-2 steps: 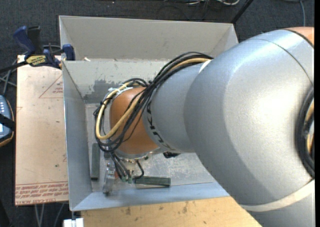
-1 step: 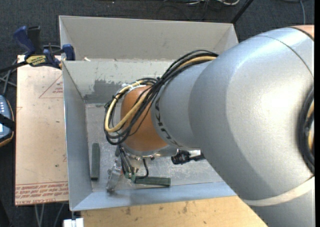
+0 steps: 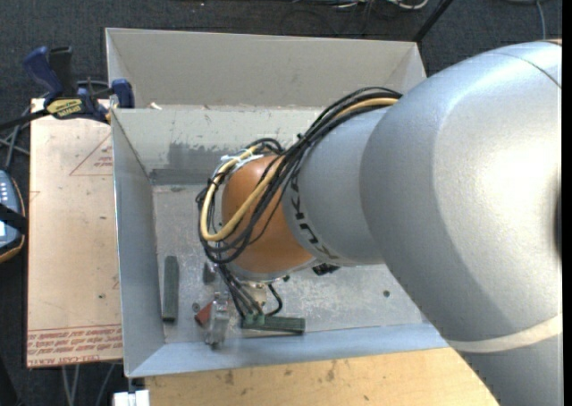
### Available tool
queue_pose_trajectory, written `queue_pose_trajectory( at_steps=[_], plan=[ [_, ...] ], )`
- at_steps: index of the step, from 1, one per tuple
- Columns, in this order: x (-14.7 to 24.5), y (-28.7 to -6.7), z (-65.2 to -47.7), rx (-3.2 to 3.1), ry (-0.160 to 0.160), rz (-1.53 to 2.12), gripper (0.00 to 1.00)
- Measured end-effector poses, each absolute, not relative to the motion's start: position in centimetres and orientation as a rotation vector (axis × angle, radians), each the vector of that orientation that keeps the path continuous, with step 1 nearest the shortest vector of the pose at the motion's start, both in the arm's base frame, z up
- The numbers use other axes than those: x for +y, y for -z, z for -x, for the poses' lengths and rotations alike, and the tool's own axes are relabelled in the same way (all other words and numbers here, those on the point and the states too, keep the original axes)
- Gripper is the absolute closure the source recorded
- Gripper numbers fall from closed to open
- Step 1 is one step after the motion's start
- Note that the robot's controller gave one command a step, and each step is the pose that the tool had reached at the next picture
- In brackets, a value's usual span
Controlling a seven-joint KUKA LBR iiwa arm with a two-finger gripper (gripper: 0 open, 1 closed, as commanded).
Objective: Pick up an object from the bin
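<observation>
My gripper (image 3: 216,324) is low in the bin's front left part, close to the front wall, under the orange wrist cover. A small red piece (image 3: 204,311) lies right at its left side, touching or nearly touching it. A flat dark green strip (image 3: 273,325) lies just to its right along the front wall, partly hidden under cables. A dark grey-green bar (image 3: 169,288) lies lengthwise further left, apart from the gripper, near the left wall.
The arm and its cables cover the middle and right of the bin and hide what lies beneath. The front wall stands close in front of the gripper, the left wall a short way off.
</observation>
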State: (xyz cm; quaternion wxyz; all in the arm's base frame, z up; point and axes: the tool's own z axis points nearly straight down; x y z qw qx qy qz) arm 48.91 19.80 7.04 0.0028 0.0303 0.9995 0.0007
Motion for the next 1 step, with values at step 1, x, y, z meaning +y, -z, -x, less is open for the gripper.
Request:
queue_pose_trajectory(
  at_steps=[1],
  plan=[
    [13.57, -8.02, -49.43, 3.128, 0.0, -0.31, 1.0]
  ],
)
